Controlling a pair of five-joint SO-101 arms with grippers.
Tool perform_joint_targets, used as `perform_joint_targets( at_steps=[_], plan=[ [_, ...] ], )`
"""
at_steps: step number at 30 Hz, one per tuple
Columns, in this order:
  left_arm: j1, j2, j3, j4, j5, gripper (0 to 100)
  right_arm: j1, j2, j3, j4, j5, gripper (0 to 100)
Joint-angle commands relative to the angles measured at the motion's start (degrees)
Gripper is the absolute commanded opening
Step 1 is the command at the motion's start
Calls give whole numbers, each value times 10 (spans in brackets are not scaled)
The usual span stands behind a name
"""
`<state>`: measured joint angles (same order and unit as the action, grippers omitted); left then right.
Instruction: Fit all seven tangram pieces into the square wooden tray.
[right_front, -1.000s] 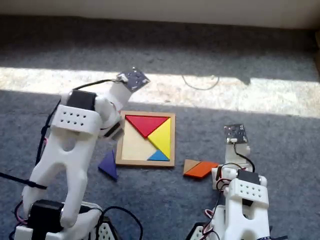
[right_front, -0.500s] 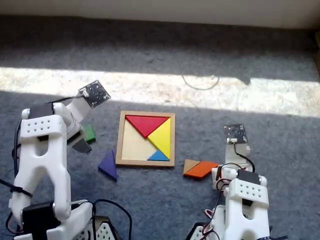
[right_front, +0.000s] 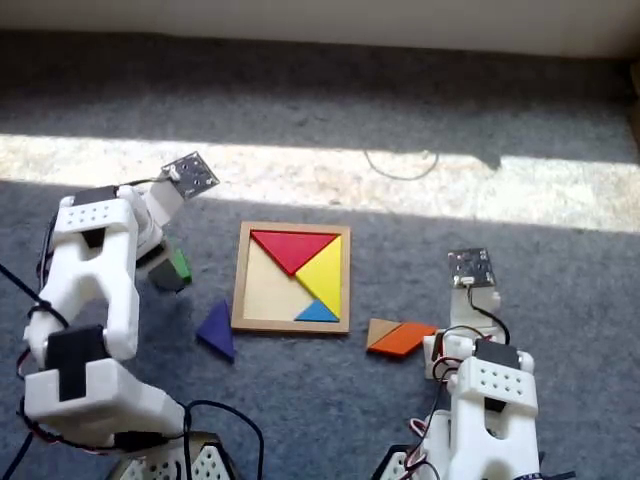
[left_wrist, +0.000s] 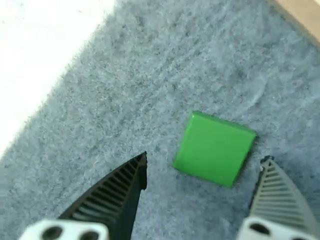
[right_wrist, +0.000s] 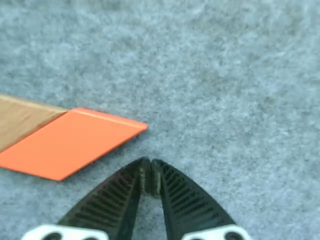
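Left tool (left_wrist: 205, 158) spread wide over green square (left_wrist: 215, 149); right tool (right_wrist: 150, 175) closed beside orange parallelogram (right_wrist: 70, 145).

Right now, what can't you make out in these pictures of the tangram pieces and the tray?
High view: the green square is partly covered by the left arm, so its outline is incomplete.
Right wrist view: the tan piece is cut off by the picture's edge; its shape cannot be told there.
Left wrist view: the wooden tray is cut by the edge down to a corner.
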<state>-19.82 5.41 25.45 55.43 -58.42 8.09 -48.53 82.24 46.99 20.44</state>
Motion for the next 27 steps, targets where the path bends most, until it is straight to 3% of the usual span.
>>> perform_joint_targets(
  at_steps=[1,6,11,18,23,27],
  plan=[
    [-12,72,-108,20,-4,340,6,0,2,-21,-2,4],
    [-12,138,-153,21,-8,339,6,0,2,-21,-2,4],
    [-7,156,-145,27,-28,272,7,0,2,-21,-2,4],
    [-3,147,-152,116,-40,171,7,0,2,-21,-2,4],
    [28,71,-151,207,-36,136,7,0,2,-21,-2,4],
    [83,-15,-137,252,40,136,7,0,2,-21,-2,4]
  ],
)
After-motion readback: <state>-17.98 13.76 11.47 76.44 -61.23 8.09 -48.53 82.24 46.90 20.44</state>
